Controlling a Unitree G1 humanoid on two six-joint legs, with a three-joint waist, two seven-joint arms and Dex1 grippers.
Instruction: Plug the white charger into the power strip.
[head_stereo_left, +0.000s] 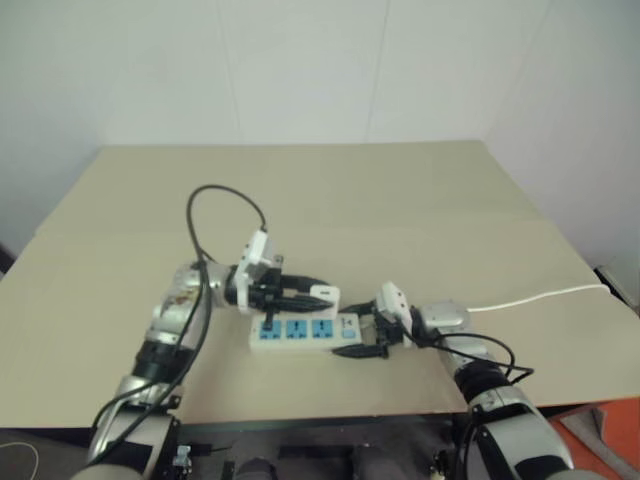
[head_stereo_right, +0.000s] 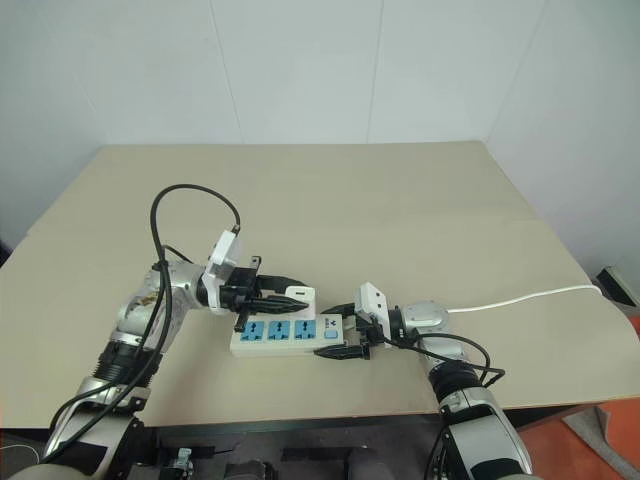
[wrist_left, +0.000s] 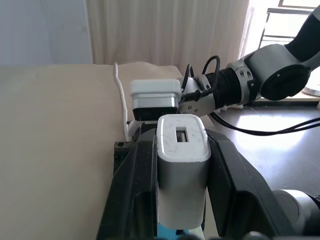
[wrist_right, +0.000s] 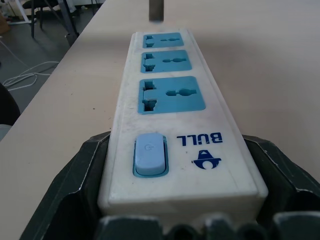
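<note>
Charger (wrist_left: 181, 167) is clamped between the two black fingers of the left gripper (head_stereo_left: 300, 295), taken by its two flat sides. It hangs just above the strip (head_stereo_left: 303, 332), over the sockets near the switch end, with its USB face turned toward the wrist camera. I cannot see the prongs, so I cannot tell if they line up with a socket.

I judge it a light, stiff plastic block with smooth sides, so it may slip or tilt in the fingers when it is pushed down. The side grip looks right, because it leaves the underside free.

The strip lies flat on the table (head_stereo_left: 330, 190), and its thin cable (head_stereo_left: 540, 296) runs off to the right. It looks rigid and light, so it would slide if nobody held it. The right gripper (head_stereo_left: 362, 345) has its fingers spread wide around the switch end (wrist_right: 150, 155), one on each long side, bracing it.

Of containers there are only the three blue sockets (wrist_right: 172, 95), and all three are empty.
</note>
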